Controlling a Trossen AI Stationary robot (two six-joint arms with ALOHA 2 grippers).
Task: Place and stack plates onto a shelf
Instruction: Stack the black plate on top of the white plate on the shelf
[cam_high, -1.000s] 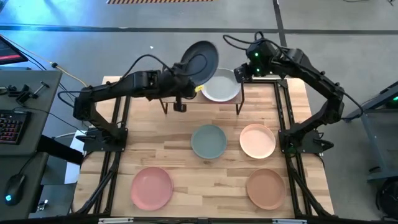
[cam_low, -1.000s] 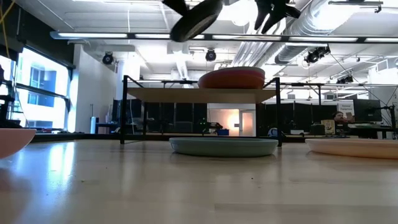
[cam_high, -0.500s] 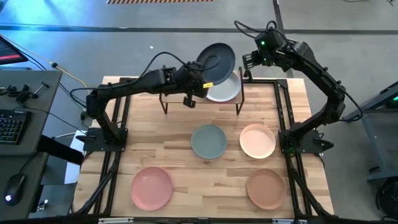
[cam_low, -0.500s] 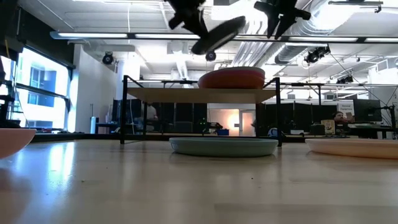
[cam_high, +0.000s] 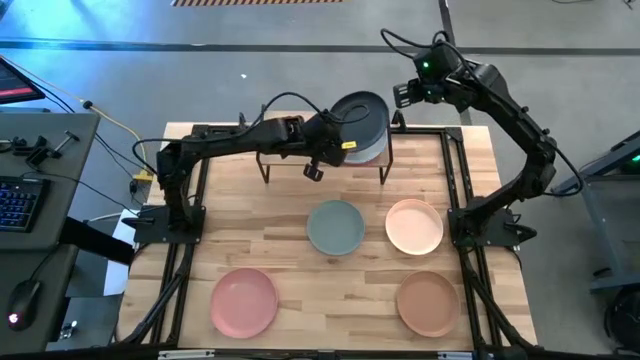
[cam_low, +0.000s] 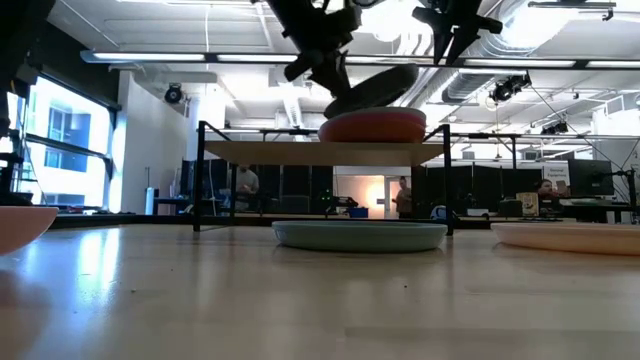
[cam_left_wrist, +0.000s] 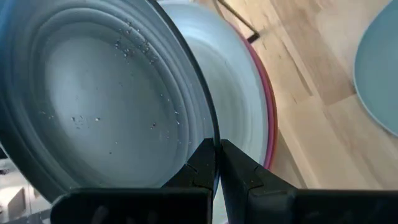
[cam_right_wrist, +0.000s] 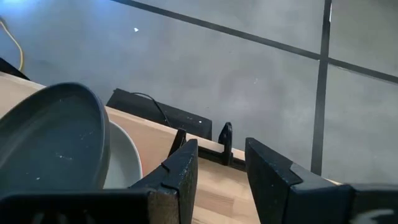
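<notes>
Your butcher-block tabletop (cam_high: 300, 260) carries the low wood-topped shelf (cam_high: 272, 160) on thin black legs, where a white-grey plate (cam_left_wrist: 236, 93) sits on a magenta one (cam_left_wrist: 268, 124) — matte, round, low-rimmed. Your left gripper (cam_left_wrist: 217, 163) is clamped on the charcoal plate (cam_high: 362, 118) rim, tilted just above that stack. Your right gripper (cam_right_wrist: 221, 163) hangs beyond the table's far edge, fingers apart, holding nothing

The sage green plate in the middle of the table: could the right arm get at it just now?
Probably yes. The sage green plate lies bare on the table with nothing on it, and the right gripper, open and empty, hovers beyond the shelf; only that reach is uncertain.
</notes>
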